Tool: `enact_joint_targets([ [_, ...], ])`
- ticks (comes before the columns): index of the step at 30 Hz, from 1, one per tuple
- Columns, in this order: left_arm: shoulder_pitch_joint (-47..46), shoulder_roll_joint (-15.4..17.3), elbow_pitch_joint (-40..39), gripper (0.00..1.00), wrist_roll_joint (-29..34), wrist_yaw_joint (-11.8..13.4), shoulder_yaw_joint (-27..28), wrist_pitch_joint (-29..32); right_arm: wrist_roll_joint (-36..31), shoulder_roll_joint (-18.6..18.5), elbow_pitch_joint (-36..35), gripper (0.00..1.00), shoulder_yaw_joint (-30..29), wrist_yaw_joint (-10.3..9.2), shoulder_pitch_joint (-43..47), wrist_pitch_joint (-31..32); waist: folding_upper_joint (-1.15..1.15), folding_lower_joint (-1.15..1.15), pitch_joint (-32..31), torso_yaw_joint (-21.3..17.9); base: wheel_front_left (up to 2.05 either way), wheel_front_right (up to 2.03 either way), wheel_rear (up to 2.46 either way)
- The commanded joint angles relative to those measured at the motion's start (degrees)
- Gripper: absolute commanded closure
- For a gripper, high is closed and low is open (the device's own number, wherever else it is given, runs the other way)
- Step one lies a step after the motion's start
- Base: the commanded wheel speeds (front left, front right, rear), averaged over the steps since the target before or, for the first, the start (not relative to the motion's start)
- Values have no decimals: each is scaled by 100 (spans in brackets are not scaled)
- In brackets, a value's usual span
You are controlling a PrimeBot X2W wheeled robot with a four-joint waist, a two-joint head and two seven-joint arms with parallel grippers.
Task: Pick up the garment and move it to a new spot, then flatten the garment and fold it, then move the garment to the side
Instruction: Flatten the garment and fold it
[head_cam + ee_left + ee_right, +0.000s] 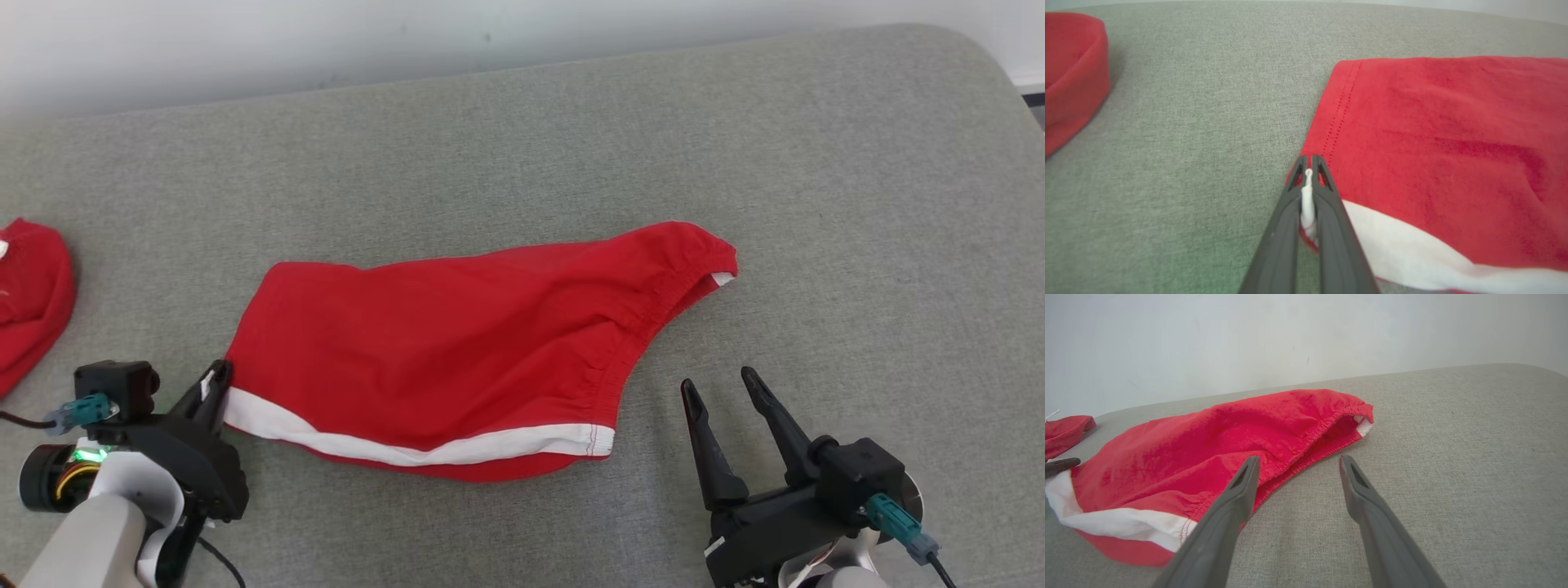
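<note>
Head view, nearest first: left gripper [218,376] is clenched on the red garment [457,343] at its near-left white-trimmed corner; right gripper [718,380] stands spread, empty, near its right end. It lies across the grey cushion [571,122]; another red cloth [28,294] sits at the left edge.

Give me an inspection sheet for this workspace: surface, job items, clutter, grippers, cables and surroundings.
Surface: grey fabric surface, woven, rounded at the far right corner.
Job's things: red garment with white trim, lying mostly flat, gathered at the elastic waistband.
Clutter: second red cloth at the left edge.
Grippers: left gripper, fingers shut on the garment's white-trimmed corner; right gripper open beside the garment, holding nothing.
Cables: left wrist cable and right wrist cable, both with teal plugs.
Surroundings: white wall behind.
</note>
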Motion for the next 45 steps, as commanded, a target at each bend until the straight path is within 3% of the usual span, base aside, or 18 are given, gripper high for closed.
enact_joint_targets([
  [1, -23, 9, -7, 100, 22, 6, -7, -29, 23, -20, 7, 0, 19, 2, -32, -26, -1, -1, -8, 24, 0, 0, 0],
  [9, 240, -1, -531, 100, 102, 186, -101, -19, 137, -172, -37, 0, 292, 2, -69, 114, -1, -1, -108, 199, 0, 0, 0],
  [24, 283, -170, -973, 100, 53, 358, -203, -47, 839, -801, 310, 0, 1348, 2, -341, 1190, -1, -1, -65, 534, 0, 0, 0],
  [26, 283, -189, -961, 100, 25, 369, -189, -80, 951, -808, 332, 59, 1481, 2, -354, 1245, -1, -1, -71, 537, 0, 0, 0],
  [27, 285, -193, -951, 100, 24, 377, -187, -102, 981, -836, 320, 100, 1517, 2, -395, 1215, -1, -1, -75, 536, 0, 0, 0],
  [34, 293, -240, -1158, 100, -83, 514, 28, -415, 1349, -969, -64, 100, 1457, 2, -524, 894, -1, -1, -155, 539, 0, 0, 0],
  [45, 193, -252, -2491, 100, 79, 961, 331, -826, 1714, -1075, -1097, 100, 422, 2, -885, 674, -1, -1, -546, 506, 0, 0, 0],
])
